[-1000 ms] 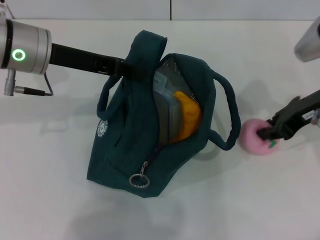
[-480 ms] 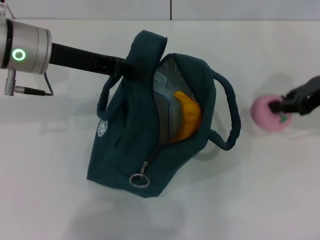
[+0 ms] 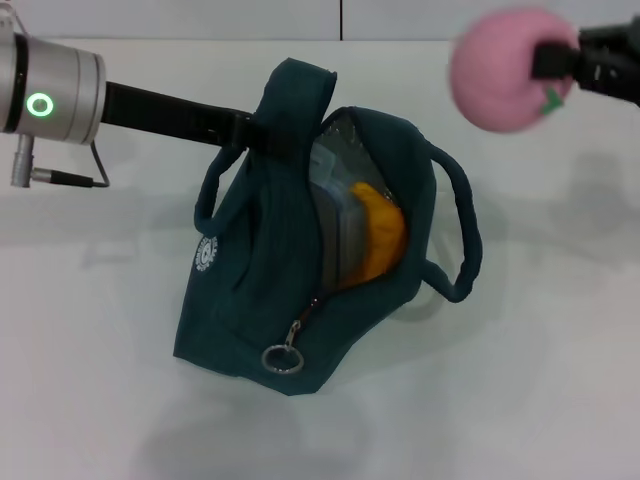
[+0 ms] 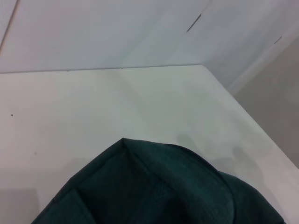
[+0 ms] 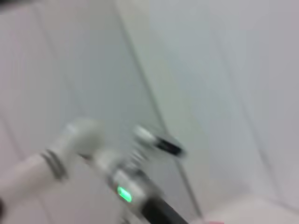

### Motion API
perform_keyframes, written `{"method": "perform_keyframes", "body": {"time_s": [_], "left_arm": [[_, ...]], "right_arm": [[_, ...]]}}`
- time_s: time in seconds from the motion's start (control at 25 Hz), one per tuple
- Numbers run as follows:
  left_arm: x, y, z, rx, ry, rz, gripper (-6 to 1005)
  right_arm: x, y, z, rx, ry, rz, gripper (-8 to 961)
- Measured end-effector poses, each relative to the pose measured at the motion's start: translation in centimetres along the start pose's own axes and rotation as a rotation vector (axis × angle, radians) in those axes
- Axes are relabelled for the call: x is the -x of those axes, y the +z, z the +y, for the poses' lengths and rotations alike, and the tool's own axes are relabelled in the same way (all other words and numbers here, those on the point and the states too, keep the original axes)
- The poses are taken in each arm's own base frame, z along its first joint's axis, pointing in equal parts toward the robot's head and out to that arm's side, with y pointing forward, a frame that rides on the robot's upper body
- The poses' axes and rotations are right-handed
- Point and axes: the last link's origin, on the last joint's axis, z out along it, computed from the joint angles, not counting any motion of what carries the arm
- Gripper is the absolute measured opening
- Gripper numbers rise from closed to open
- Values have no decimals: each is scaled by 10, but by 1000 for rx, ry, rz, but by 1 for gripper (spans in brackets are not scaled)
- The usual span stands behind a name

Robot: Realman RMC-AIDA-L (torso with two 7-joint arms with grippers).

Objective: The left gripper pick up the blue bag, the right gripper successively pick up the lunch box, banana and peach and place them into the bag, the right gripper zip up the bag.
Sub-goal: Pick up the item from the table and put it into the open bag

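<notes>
The right tool [image 3: 545, 62] is closing on the peach [image 3: 500, 70], its black fingers pinching the fruit's right side, and is holding it in the air above the table's [image 3: 560, 380] far right portion, up and to the right of the bag's mouth, clear of the surface. The left tool [image 3: 262, 138] is reaching in from the table's far left edge and is clamping the fabric at the top of the blue bag [image 3: 250, 300]; its fingertips are buried in the folds, so the width of the grip cannot be read beyond the fact that it is holding the cloth up. The bag is standing near the table's middle with its mouth gaping toward the right. Inside, the lunch box [image 3: 335, 205] is standing on edge against the foil lining, and a yellow-orange item [image 3: 385, 235] is lying beside it. One rope handle [image 3: 462, 240] is looping out on the right side; the metal ring zip pull [image 3: 281, 359] is hanging at the near end of the open zip. The head view alone is showing both tools and the bag's contents. The left wrist view is showing only a peak of teal fabric [image 4: 154, 186] over the bare table [image 4: 93, 102]. The right wrist view is blurred and is showing the left arm with its green ring [image 5: 124, 193], and the walls.
</notes>
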Motion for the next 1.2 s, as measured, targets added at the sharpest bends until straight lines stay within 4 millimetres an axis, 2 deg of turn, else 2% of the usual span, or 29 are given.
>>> {"method": "perform_keyframes", "body": {"time_s": [0.2, 0.28, 0.48, 0.68, 0.92, 1.08, 1.2], "left_arm": [[-2, 1, 2, 3, 5, -2, 49], [-2, 2, 2, 4, 6, -2, 49], [-2, 1, 2, 4, 3, 0, 49], [-2, 1, 2, 5, 3, 0, 49], [-2, 1, 2, 4, 3, 1, 49], [-3, 2, 2, 4, 7, 0, 49], [-4, 2, 3, 4, 9, 0, 49]], "right_arm": [[-7, 35, 0, 80, -46, -36, 50], [-18, 56, -1, 115, -29, 25, 45], [-44, 81, -1, 132, 5, 171, 35], [-63, 86, -1, 131, 28, 279, 38], [-78, 82, -14, 33, 88, 403, 41], [-80, 86, -15, 26, 100, 440, 43], [-72, 100, -12, 63, 80, 396, 44]]}}
